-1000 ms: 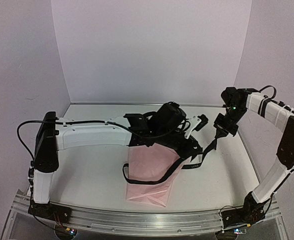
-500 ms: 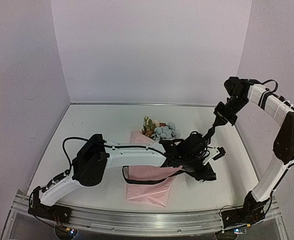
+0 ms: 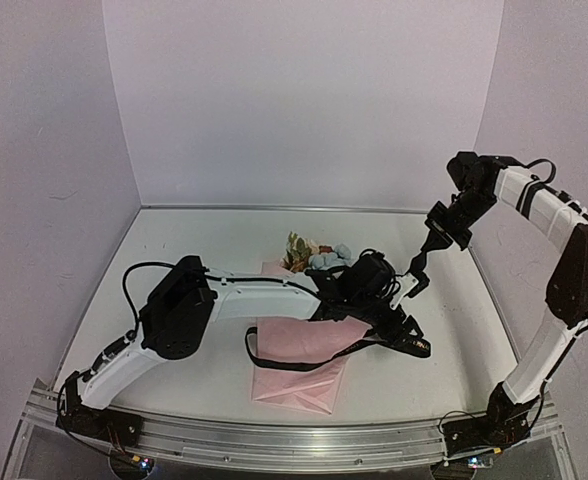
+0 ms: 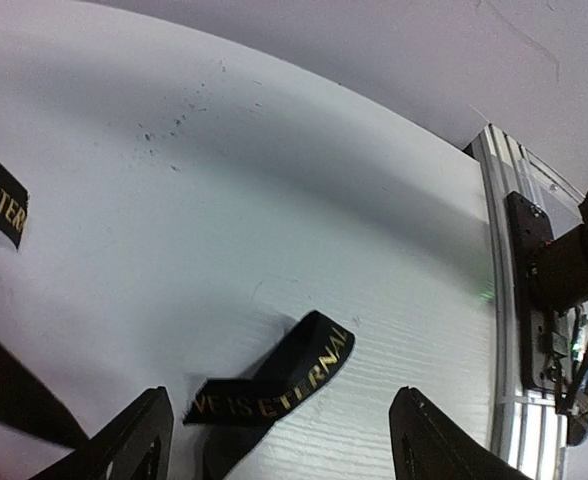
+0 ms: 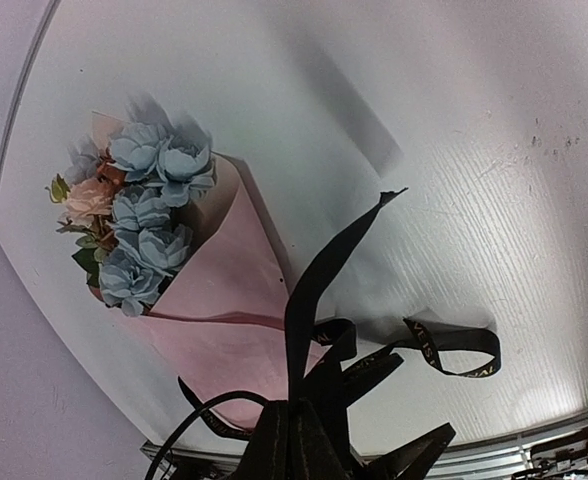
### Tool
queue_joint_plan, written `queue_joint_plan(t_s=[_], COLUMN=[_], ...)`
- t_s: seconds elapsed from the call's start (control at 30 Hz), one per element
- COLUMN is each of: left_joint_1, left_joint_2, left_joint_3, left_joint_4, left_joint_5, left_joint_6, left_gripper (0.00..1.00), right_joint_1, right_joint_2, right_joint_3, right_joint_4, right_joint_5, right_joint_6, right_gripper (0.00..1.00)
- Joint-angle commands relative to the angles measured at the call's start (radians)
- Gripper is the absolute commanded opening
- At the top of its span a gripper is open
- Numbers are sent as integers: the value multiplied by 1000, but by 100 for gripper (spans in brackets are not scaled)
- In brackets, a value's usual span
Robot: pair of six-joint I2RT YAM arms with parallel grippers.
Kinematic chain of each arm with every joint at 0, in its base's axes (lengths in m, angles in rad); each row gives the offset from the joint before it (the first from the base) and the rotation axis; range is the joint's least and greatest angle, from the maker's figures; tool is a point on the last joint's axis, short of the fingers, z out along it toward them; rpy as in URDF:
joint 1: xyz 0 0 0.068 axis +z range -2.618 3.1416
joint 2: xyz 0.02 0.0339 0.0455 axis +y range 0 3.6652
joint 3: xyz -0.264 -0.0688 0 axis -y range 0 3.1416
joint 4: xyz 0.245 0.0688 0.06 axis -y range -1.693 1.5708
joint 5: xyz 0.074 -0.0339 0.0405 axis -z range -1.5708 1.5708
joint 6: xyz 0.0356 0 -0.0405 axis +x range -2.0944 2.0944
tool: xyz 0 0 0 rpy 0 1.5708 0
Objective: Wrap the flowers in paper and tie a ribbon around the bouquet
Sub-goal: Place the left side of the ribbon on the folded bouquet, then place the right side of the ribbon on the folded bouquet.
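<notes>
left gripper [image 4: 281,402] spread wide, empty | right gripper [image 5: 296,428] pinching black ribbon [image 5: 319,290] | bouquet [image 5: 214,300] lying centre-left

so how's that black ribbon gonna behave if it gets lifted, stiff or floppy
Probably floppy: the ribbon curls and loops across the table and hangs limp from the shut right gripper. Likely very light, being a thin narrow strip. Its smooth-looking surface suggests it could slide through a loose grip.

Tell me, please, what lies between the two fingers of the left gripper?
Black ribbon with gold lettering, lying on the white table; the left wrist view shows it.
</notes>
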Motion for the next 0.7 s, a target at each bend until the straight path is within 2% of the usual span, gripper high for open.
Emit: queue_joint_plan(t_s=[0.0,0.07,0.2,0.37,0.43,0.53,0.67], left_joint_1=[4,15,52,124,128,128,128], left_joint_2=[-246,-328,-533,-818,-911,-981,-997], left_joint_3=[-155,-257,-533,-933,-1051,-1172,-1221], left_joint_4=[135,160,188,168,118,50,-45], left_joint_5=[18,19,-28,-140,-188,-202,-225], left_joint_6=[-39,-54,-95,-149,-150,-149,-125], left_gripper=[82,89,85,62,57,57,62], right_joint_1=[29,51,97,181,219,278,326], right_joint_2=[-40,-49,-78,-128,-138,-145,-162], right_joint_3=[22,21,16,13,19,35,28], right_joint_4=[-11,-8,41,109,127,131,143], right_joint_5=[-9,-3,-38,-112,-166,-258,-369], right_joint_6=[-62,-103,-171,-263,-289,-326,-348], right_gripper=[0,0,0,0,0,0,0])
